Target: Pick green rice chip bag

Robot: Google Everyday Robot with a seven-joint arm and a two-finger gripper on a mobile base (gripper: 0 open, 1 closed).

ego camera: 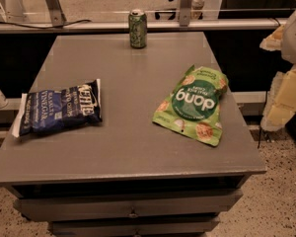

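Green bag (192, 105) lies flat on the right half of the grey table (128, 147), near its right edge, with one top corner reaching almost to that edge. Its dark green circle carries white "dang" lettering, upside down from this view, and round chip pictures sit around the circle; the smaller print cannot be read. On the left side, well apart from it, lies the blue bag (59, 108), turned sideways, with the word "VINEGAR" and larger white letters ending in "TLE". A green can (137, 28) stands upright at the far edge of the table; its writing is too small to read. In all there are two bags and one can. The gripper (287, 90) is a pale shape off the table's right side, beside the green bag and not touching it; it is open
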